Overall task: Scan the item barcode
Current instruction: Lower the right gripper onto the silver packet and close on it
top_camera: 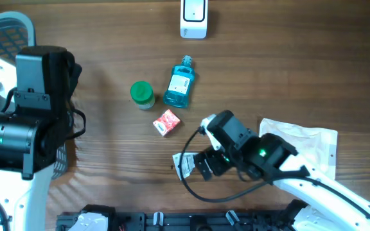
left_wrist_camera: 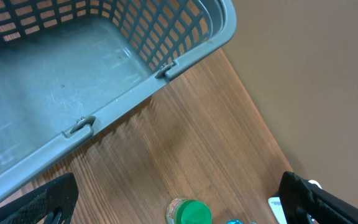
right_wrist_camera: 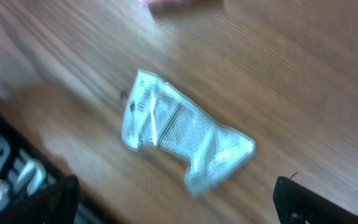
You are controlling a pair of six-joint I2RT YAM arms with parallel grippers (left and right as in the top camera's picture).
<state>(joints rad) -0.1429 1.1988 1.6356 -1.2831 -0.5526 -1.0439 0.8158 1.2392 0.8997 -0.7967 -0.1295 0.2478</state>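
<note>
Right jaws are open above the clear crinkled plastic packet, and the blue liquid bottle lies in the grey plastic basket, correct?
No. The overhead view shows the blue liquid bottle on the wooden table beside the green-lidded jar, not in the grey plastic basket. The right jaws are indeed open above the clear crinkled plastic packet.

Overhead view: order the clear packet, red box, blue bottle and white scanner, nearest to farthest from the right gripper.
1. Clear packet, just beneath the open right gripper, by the near edge.
2. Red box, mid-table.
3. Blue bottle, just beyond the box.
4. White scanner, at the far edge.
</note>
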